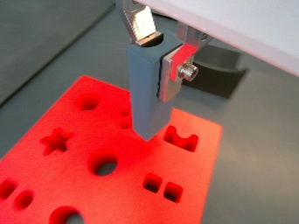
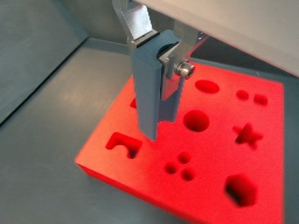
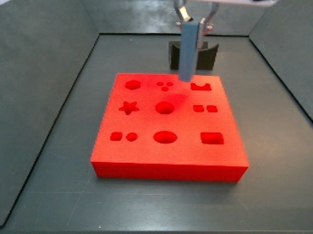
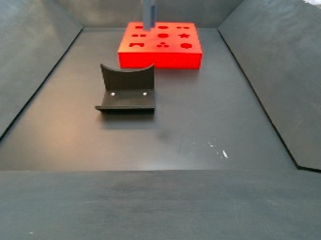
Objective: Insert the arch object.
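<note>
gripper (image 3: 196,18) top cut off

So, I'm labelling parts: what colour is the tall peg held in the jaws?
Blue-grey; the slim arch object in the gripper shows best in a wrist view.

Floor (image 4: 189,122) is plain dark grey with walls around it. Sitting right on it: the red board (image 4: 160,56) full of cutouts at the far end, and the fixture (image 4: 126,91) nearer the camera, well apart from the board. The gripper (image 3: 193,18) is up above the board, off the floor.

fixture (image 4: 126,90) (dark, on floor)
</note>
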Motion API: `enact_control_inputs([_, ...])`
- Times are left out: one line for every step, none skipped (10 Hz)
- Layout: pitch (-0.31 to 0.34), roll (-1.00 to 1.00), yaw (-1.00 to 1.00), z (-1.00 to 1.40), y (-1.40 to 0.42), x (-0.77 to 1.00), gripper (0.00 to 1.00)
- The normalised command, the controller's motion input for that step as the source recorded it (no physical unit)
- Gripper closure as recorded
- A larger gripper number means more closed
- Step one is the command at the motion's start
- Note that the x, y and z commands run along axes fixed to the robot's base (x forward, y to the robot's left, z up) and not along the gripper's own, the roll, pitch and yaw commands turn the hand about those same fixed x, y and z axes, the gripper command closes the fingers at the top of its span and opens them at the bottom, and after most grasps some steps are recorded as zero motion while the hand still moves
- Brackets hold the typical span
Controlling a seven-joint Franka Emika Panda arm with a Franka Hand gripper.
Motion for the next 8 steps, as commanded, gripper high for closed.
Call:
enact_control_inputs([-0.047,-0.02,-0.91,-0.24,0.13,0.26,1.00])
enact_control_inputs([-0.044,-0.02,-0.97,-0.21,0.07,0.17,1.00])
enact_control_inputs([-0.044,-0.02,-0.97,-0.20,0.07,0.17,1.00])
enact_control_inputs([-0.039,-0.01,-0.98,-0.22,0.06,0.16,1.00])
enact_control_inputs([-0.034,-0.01,-0.99,-0.22,0.06,0.15,1.00])
enact_control_inputs([-0.036,-0.01,-0.98,-0.22,0.06,0.16,1.00])
enact_control_inputs([-0.040,-0.02,-0.98,-0.21,0.06,0.16,1.00])
enact_control_inputs([-0.041,-0.03,-0.99,-0.16,0.03,0.14,1.00])
